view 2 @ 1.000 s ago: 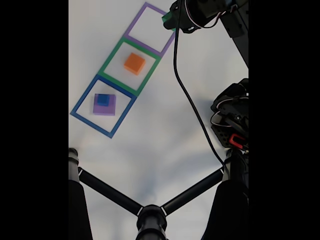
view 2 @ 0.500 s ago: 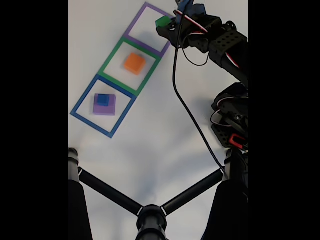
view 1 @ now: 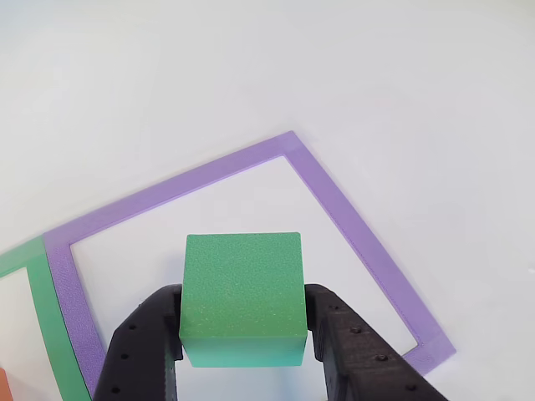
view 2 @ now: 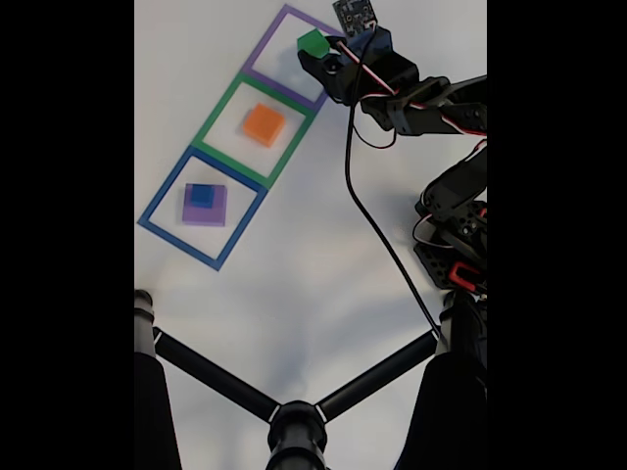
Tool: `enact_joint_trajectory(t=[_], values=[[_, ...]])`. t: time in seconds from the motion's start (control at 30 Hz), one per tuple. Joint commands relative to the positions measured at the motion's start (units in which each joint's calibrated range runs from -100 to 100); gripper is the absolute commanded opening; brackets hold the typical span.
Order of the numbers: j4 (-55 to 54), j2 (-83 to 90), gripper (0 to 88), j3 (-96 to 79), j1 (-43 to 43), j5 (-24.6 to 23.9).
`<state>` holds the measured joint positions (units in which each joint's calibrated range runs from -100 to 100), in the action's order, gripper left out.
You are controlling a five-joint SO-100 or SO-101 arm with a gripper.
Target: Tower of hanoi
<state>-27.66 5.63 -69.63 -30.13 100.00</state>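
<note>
My gripper (view 1: 242, 322) (view 2: 315, 49) is shut on a green cube (view 1: 242, 296) (view 2: 313, 42), held over the purple square frame (view 1: 351, 217) (view 2: 263, 54). In the fixed view, an orange cube (view 2: 264, 124) sits inside the green square frame (view 2: 217, 116). A small blue cube (view 2: 202, 195) rests on a larger purple block (view 2: 212, 211) inside the blue square frame (view 2: 165, 194). Black fingers (view 1: 146, 347) press on both sides of the green cube in the other view.
A black cable (view 2: 377, 230) runs from the arm down across the white table. A black tripod-like stand (view 2: 294, 416) spans the bottom of the fixed view. The arm base (view 2: 456, 245) stands at the right.
The arm has swung left and lowered, carrying the green cube from the purple frame's right edge to over its inside.
</note>
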Motion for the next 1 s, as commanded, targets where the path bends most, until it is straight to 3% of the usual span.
enact_joint_trajectory(t=[0.0,0.27,0.47,0.87,0.97], values=[[-5.08,-3.62,4.4,3.35,-0.72,0.00],[-13.33,-11.39,4.9,3.71,-0.87,0.00],[-16.90,-15.56,12.5,4.26,-1.40,0.00],[-16.65,-13.96,27.3,3.62,-1.17,0.00],[-10.99,-7.55,27.5,3.26,-0.87,0.00]])
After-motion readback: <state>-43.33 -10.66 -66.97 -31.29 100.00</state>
